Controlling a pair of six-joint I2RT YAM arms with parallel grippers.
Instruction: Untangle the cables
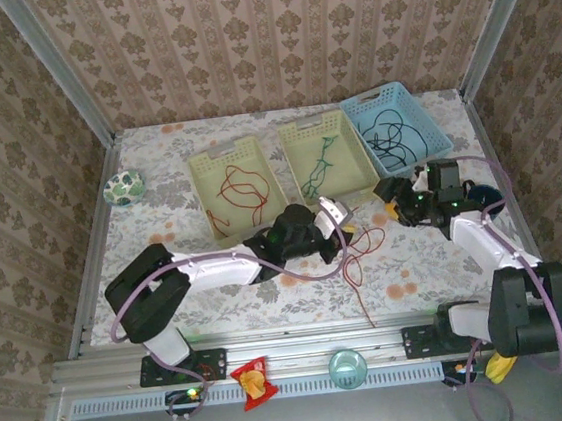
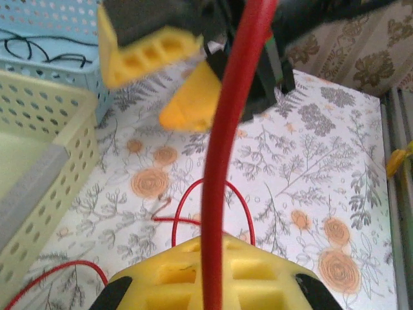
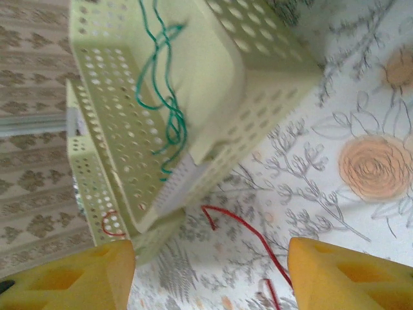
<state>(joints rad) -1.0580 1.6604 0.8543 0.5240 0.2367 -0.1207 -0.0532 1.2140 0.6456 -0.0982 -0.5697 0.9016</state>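
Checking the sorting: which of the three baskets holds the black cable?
The blue basket, far right. The left pale basket holds a red cable, the middle pale basket a green cable.

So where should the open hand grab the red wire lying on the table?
Probably the free stretch of the red cable just past its loose end, from straight above, with the right gripper straddling it. It lies flat and thin on the table, and the basket wall crowds one side.
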